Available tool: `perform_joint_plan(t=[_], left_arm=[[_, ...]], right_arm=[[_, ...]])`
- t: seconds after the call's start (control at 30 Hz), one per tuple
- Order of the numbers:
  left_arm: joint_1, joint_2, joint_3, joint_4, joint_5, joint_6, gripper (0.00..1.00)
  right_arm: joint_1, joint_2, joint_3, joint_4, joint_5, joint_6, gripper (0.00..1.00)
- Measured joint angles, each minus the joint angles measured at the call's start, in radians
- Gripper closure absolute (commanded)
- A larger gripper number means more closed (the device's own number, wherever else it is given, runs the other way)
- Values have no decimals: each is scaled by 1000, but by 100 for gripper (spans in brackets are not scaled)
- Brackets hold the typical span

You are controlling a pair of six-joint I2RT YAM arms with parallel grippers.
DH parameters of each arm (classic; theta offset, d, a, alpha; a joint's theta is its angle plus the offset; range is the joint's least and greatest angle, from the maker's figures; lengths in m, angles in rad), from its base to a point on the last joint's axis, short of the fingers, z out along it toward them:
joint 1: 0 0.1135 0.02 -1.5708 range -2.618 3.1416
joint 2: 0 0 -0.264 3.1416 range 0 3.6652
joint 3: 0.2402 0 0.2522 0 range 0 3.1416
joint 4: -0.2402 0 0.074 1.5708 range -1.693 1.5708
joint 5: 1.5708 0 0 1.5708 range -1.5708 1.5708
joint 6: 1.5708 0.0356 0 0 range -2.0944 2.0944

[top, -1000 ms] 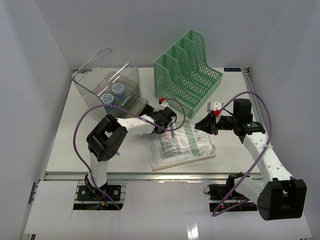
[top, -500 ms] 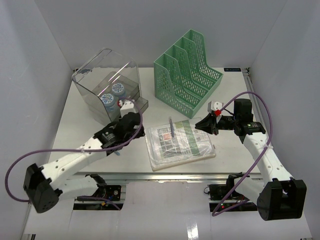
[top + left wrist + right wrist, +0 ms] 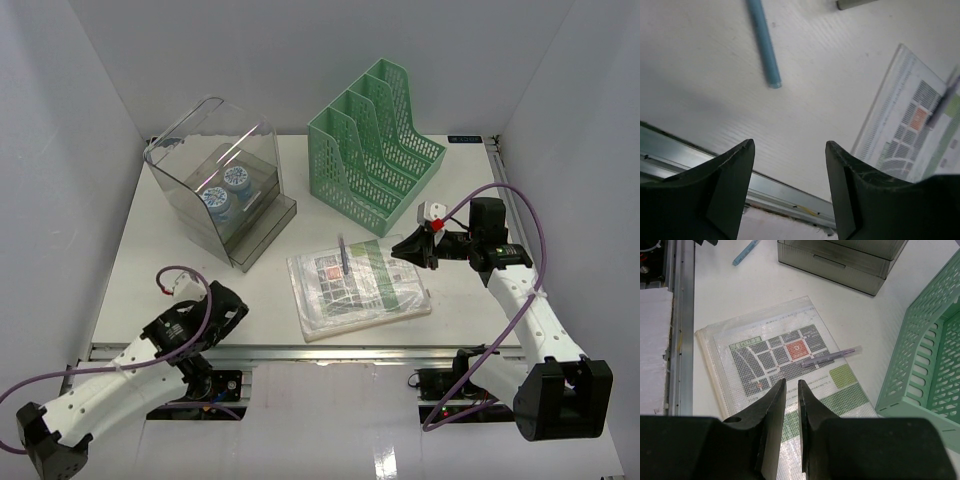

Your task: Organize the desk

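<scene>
The desk [image 3: 130,270] is a wide white top with a metal rail [image 3: 690,155] along its front. A printed sheet in a clear sleeve [image 3: 358,285] lies at front centre, and a grey-purple pen [image 3: 343,256] rests loose on it. A blue pen [image 3: 764,45] lies on the bare desk to the left. My left gripper [image 3: 789,143] is open and empty, low over the desk's front left edge, short of the blue pen. My right gripper [image 3: 791,381] hovers over the sleeve's right part, jaws nearly together with nothing between them, the grey-purple pen [image 3: 831,356] just beyond.
A green mesh file rack [image 3: 375,140] stands at the back right, close to my right gripper. A clear plastic organiser [image 3: 220,180] with a drawer holds two blue-topped items at the back left. White walls close in three sides.
My left arm has swung back from over the sleeve to the desk's front left corner, leaving the grey-purple pen lying on the sheet. The right arm has stayed put.
</scene>
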Motion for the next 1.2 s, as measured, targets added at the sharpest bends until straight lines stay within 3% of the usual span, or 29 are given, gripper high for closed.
perform_joint_plan(t=[0.23, 0.43, 0.57, 0.63, 0.7, 0.83, 0.97, 1.2], left_arm=[[50, 291, 72, -64, -75, -54, 23], [358, 386, 72, 88, -26, 162, 25], [474, 418, 71, 210, 40, 297, 27], [506, 468, 72, 260, 76, 345, 36], [535, 537, 72, 300, 111, 382, 53], [569, 662, 79, 344, 170, 426, 57], [582, 671, 82, 372, 198, 437, 62], [597, 630, 38, 437, 242, 426, 94]], right_arm=[[-7, 0, 0, 0, 0, 0, 78], [-14, 0, 0, 0, -1, 0, 78], [-14, -1, 0, 0, -2, 0, 78], [-14, -1, 0, 0, -3, 0, 78], [-15, -2, 0, 0, -2, 0, 78], [-14, -5, 0, 0, -2, 0, 78], [-14, -5, 0, 0, -2, 0, 78], [-15, -5, 0, 0, -3, 0, 78]])
